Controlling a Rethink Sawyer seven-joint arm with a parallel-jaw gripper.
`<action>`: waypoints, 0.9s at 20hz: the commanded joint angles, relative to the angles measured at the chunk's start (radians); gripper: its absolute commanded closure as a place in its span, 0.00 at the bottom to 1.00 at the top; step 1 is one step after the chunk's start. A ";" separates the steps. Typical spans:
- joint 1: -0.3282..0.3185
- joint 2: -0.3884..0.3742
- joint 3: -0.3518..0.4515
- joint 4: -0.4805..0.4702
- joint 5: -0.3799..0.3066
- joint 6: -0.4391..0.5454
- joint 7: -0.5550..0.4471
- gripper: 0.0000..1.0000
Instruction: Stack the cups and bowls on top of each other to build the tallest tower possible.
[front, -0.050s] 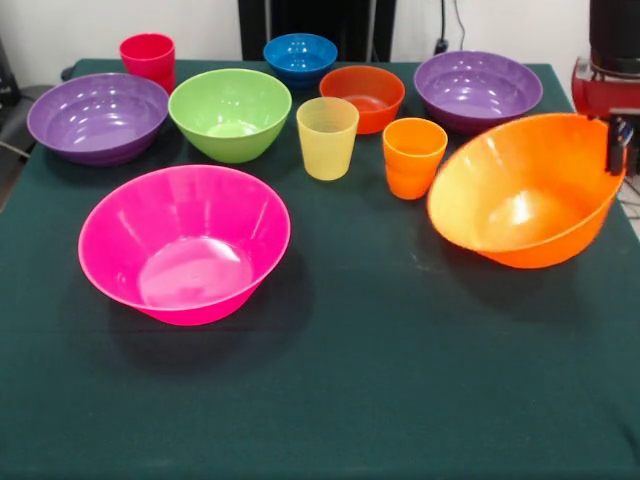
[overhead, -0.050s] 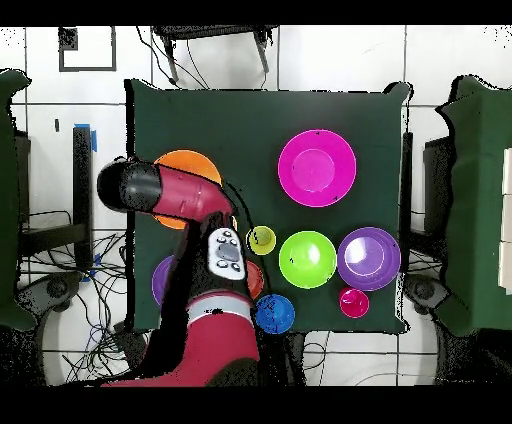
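While every bowl and cup on the dark green tablecloth (front, -0.050s: 330, 400) stands empty, the large glossy orange plastic bowl (front, -0.050s: 525, 190) at the right is tipped up on its side, mouth facing the table's middle, its upper rim touching the red and black arm's gripper (front, -0.050s: 617, 145). Only a dark sliver of that gripper shows past the rim, but its fingers are closed on it. The large pink bowl (front, -0.050s: 185, 243) sits upright near the front. Behind it stand a purple bowl (front, -0.050s: 97, 117), a medium green bowl (front, -0.050s: 230, 113), the ribbed pale yellow tumbler (front, -0.050s: 327, 137), the orange stepped cup (front, -0.050s: 413, 157) and a small orange-red bowl (front, -0.050s: 363, 97). Farther back are a red cup (front, -0.050s: 148, 58), a small blue bowl (front, -0.050s: 300, 55) and a second purple bowl (front, -0.050s: 478, 90). From overhead the arm (overhead, -0.050s: 185, 200) covers most of the orange bowl, one purple bowl and the orange-red one.
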 joint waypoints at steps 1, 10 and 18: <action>-0.196 -0.092 0.414 0.216 0.165 0.157 -0.042 1.00; -0.603 0.170 0.970 0.432 0.138 -0.132 -0.131 1.00; -0.830 0.609 1.095 0.444 -0.119 -0.027 -0.271 1.00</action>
